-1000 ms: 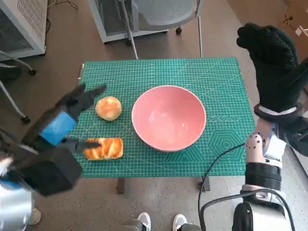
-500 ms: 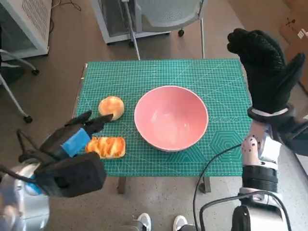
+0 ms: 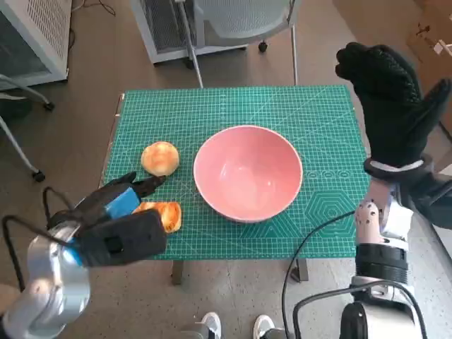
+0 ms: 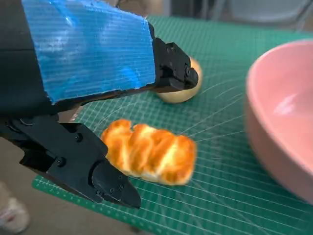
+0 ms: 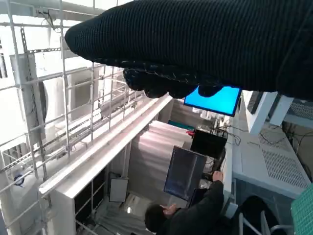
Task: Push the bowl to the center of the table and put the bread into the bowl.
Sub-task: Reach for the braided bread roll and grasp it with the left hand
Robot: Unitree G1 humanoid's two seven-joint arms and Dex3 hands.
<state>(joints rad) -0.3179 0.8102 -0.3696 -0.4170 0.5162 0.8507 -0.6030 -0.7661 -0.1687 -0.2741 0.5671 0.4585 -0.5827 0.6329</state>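
Fingers (image 4: 171,73) of the left hand (image 3: 120,212) are spread wide and hold nothing: in the left wrist view the upper ones reach over the braided bread (image 4: 149,152) and the lower one sits at its near edge, with a clear gap on both sides. The right hand (image 3: 388,106) is raised off to the right of the pink bowl (image 3: 247,173), its glove upright; whether those fingers are spread or closed cannot be told, though nothing shows in them. The bowl already stands about mid-counter on the green mat (image 3: 318,120). The braided bread lies flat just beside the bowl's left flank, near the counter's front edge, and in the head view the left hand half covers it. Its long axis runs roughly along that front edge, one short end pointing toward the bowl and the other away from it. A round bun (image 3: 160,157) sits just behind it, also left of the bowl. The likely trouble is that the loaf is soft and close to the edge, so fingers closing off-centre could squash it or nudge it off the counter. A grip at one end would probably let it sag or slip on the way to the bowl, and a low carry might clip the bowl's rim.
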